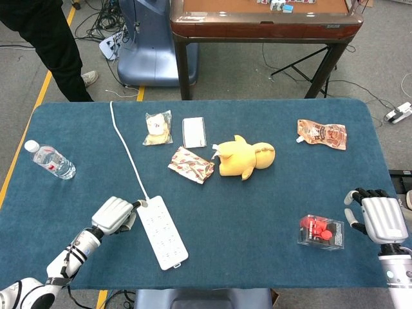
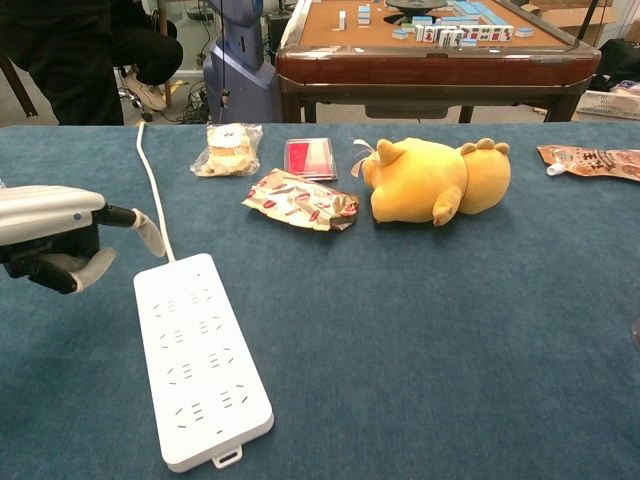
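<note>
The left hand (image 1: 114,214), fingers apart and holding nothing, sits just beside the power strip (image 1: 162,232) at its cord end (the handiest place to grip it), 1 fingertip (image 2: 152,236) reaching toward the cable (image 1: 125,151).

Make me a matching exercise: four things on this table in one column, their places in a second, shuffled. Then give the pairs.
Things
1. water bottle
2. power strip
3. yellow plush toy
4. clear box of red items

Places
A. middle of the table
B. beside the right robot hand
C. far left edge
D. at the fingertips of the left robot hand

Pairs: 1-C, 2-D, 3-A, 4-B
</note>
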`<move>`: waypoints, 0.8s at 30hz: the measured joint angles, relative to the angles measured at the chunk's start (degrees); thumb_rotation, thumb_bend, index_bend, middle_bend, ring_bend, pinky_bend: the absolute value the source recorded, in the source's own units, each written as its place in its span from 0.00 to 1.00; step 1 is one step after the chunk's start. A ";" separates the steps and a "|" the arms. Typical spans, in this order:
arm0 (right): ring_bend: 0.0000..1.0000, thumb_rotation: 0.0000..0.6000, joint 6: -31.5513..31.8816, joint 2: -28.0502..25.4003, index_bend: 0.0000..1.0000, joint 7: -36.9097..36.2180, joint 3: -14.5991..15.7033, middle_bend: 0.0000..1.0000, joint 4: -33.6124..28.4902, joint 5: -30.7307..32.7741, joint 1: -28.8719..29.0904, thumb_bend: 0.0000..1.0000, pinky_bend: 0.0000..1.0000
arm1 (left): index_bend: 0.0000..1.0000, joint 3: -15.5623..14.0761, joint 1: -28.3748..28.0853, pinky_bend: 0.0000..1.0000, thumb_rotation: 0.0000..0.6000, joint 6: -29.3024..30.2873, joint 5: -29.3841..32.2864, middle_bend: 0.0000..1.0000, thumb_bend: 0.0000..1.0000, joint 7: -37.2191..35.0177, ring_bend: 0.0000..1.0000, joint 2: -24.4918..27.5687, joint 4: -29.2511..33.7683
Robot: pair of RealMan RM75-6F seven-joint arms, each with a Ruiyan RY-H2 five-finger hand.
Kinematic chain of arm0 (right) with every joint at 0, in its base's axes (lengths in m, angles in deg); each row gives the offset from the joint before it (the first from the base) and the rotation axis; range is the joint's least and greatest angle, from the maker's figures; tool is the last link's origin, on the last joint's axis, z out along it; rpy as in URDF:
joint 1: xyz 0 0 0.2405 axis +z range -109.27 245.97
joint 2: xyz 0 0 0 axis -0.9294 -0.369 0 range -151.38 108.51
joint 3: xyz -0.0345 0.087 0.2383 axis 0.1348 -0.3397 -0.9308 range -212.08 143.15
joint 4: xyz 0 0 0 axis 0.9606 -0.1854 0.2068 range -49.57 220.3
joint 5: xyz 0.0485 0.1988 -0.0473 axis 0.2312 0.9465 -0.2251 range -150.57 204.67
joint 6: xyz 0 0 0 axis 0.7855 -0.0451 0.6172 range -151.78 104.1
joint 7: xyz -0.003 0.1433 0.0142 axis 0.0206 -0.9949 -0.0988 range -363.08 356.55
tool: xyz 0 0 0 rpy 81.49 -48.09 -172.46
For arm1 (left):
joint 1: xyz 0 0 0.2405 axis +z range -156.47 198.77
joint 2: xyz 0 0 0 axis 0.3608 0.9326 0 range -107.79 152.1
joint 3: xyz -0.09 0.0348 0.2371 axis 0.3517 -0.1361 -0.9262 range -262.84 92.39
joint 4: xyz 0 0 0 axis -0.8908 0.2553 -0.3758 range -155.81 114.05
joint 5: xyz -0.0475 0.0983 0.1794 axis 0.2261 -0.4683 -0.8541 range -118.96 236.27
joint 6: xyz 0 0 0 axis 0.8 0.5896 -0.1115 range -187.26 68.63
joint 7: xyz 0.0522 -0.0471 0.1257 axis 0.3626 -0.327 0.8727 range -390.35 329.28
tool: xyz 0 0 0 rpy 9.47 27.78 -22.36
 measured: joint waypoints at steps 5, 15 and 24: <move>0.45 1.00 -0.10 0.19 0.50 -0.04 0.06 0.46 0.08 0.00 0.07 0.32 0.36 | 0.34 -0.68 -0.29 1.00 1.00 -0.31 0.65 1.00 0.72 0.40 1.00 -0.82 -0.65; 0.45 1.00 -0.57 0.94 0.50 -0.75 0.32 0.46 1.09 0.25 0.16 0.32 0.36 | 0.33 -1.45 -1.28 1.00 1.00 -1.13 1.93 1.00 0.72 2.25 1.00 -3.04 -1.81; 0.45 1.00 -0.65 1.16 0.50 -1.51 0.43 0.46 1.82 0.49 0.04 0.32 0.36 | 0.33 -1.32 -2.11 1.00 1.00 -1.47 3.92 1.00 0.72 3.22 1.00 -4.14 -2.94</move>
